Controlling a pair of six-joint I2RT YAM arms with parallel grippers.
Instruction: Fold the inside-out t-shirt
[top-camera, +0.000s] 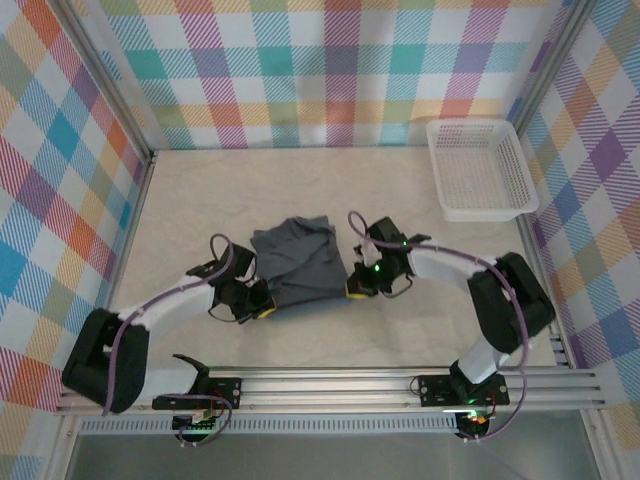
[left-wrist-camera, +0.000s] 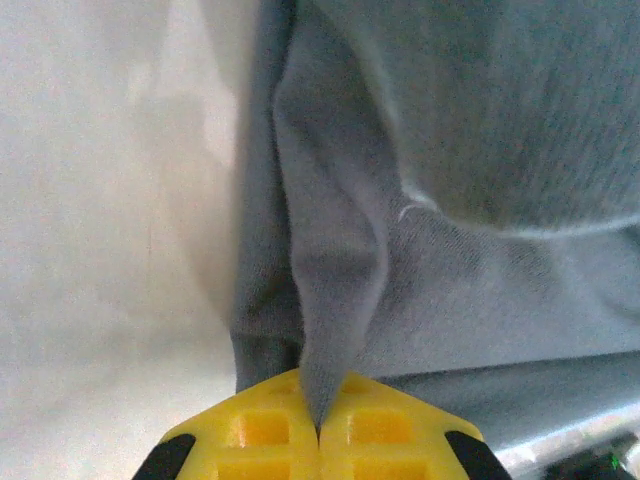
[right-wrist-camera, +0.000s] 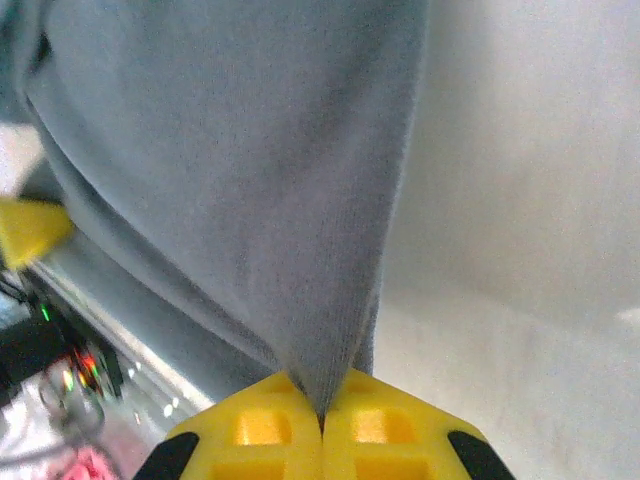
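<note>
Slate-grey thin knit, the t-shirt (top-camera: 295, 262) lies bunched in soft folds at the middle of the pale table (top-camera: 200, 200), between your two arms. Your left gripper (left-wrist-camera: 320, 432) and right gripper (right-wrist-camera: 321, 420) each have their yellow jaws closed tight on a peaked fold of its edge.
</note>
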